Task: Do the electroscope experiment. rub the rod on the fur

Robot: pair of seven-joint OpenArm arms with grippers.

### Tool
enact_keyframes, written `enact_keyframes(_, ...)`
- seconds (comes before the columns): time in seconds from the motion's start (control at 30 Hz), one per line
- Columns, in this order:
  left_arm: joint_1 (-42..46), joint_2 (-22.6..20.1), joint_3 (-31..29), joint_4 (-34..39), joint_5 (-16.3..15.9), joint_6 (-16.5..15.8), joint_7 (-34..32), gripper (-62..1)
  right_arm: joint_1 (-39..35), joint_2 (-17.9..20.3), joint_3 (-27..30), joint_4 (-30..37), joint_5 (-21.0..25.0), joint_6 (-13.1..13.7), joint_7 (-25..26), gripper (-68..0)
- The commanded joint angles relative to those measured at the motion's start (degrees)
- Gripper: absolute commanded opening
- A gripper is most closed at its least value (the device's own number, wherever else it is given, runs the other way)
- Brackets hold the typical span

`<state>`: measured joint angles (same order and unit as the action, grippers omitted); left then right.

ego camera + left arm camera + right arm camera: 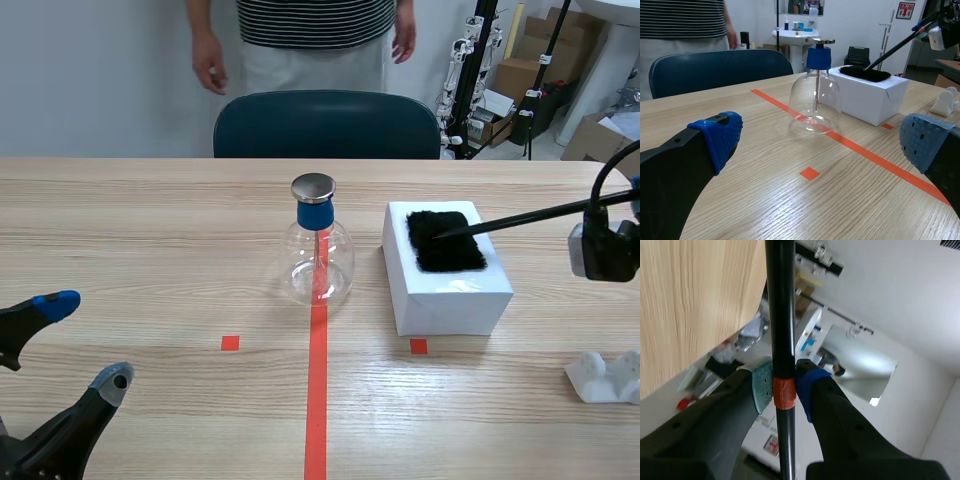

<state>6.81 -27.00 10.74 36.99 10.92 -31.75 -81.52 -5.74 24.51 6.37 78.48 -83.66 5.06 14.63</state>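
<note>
A thin black rod (pixel 530 217) is held by the right gripper (pixel 782 385), whose 2 fingers (pixel 761 385) are clamped on it at an orange-red tape band (pixel 784 393). A white cardboard box (pixel 450 300) sits on the wooden tabletop (pixel 150 250) with a patch of black fur (pixel 446 241) on its top face. The rod's far tip rests on that fur, apparently touching it. From there the rod's long axis slopes up and away from the box, out to the right gripper, which hangs off the side of the box away from the flask.

Just beside the box stands a clear glass flask electroscope with a blue collar and metal disc cap (pixel 318 250). The left gripper (pixel 85 340) is well apart from the box, beyond the flask, with its fingers spread wide and holding nothing.

The rubbing looks ready to begin or already in hand. The right arm is the only one placed for it, and the stroke would likely run along the rod's own line across the fur.
</note>
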Motion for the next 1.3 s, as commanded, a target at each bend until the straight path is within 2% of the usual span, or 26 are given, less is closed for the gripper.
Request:
enact_keyframes(0.0, -0.28, -0.5, -0.2, 0.83, -0.35, -0.11, -0.98, 1.4, 0.74, 1.38, 0.68, 0.42, -0.04, 0.85, -0.61, -57.3)
enact_keyframes(0.07, -0.28, -0.5, -0.2, 0.83, -0.35, -0.11, -0.98, 1.4, 0.46, 1.33, 0.68, 0.42, -0.04, 1.01, 0.0, -57.3)
enact_keyframes(0.23, -0.28, -0.5, -0.2, 0.83, -0.35, -0.11, -0.98, 1.4, 0.33, 1.33, 0.68, 0.42, -0.04, 0.96, 5.25, -57.3)
enact_keyframes(0.3, -0.28, -0.5, -0.2, 0.83, -0.35, -0.11, -0.98, 1.4, 0.33, 1.33, 0.68, 0.42, -0.04, 0.96, 5.62, -57.3)
enact_keyframes(0.5, -0.28, -0.5, -0.2, 0.83, -0.35, -0.11, -0.98, 1.4, 0.13, 1.53, 0.68, 0.42, -0.04, 1.07, -2.29, -57.3)
enact_keyframes(0.57, -0.28, -0.5, -0.2, 0.83, -0.35, -0.11, -0.98, 1.4, 0.02, 1.57, 0.68, 0.42, -0.04, 1.05, -2.27, -57.3)
enact_keyframes(0.77, -0.28, -0.5, -0.2, 0.83, -0.35, -0.11, -0.98, 1.4, 0.04, 1.53, 0.68, 0.42, -0.04, 0.35, 3.65, -57.3)
enact_keyframes(0.83, -0.28, -0.5, -0.2, 0.83, -0.35, -0.11, -0.98, 1.4, 0.02, 1.51, 0.68, 0.42, -0.04, 0.35, 4.17, -57.3)
enact_keyframes(0.9, -0.28, -0.5, -0.2, 0.83, -0.35, -0.11, -0.98, 1.4, 0.02, 1.55, 0.68, 0.42, -0.04, 0.42, 3.48, -57.3)
enact_keyframes(1.03, -0.28, -0.5, -0.2, 0.83, -0.35, -0.11, -0.98, 1.4, 0.02, 1.66, 0.68, 0.42, -0.04, 1.07, -2.64, -57.3)
enact_keyframes(1.1, -0.28, -0.5, -0.2, 0.83, -0.35, -0.11, -0.98, 1.4, 0.0, 1.7, 0.68, 0.42, -0.04, 1.07, -3.15, -57.3)
enact_keyframes(1.17, -0.28, -0.5, -0.2, 0.83, -0.35, -0.11, -0.98, 1.4, 0.0, 1.66, 0.68, 0.42, -0.04, 1.03, -1.38, -57.3)
enact_keyframes(1.27, -0.28, -0.5, -0.2, 0.83, -0.35, -0.11, -0.98, 1.4, 0.02, 1.66, 0.63, 0.42, -0.04, 0.98, 3.85, -57.3)
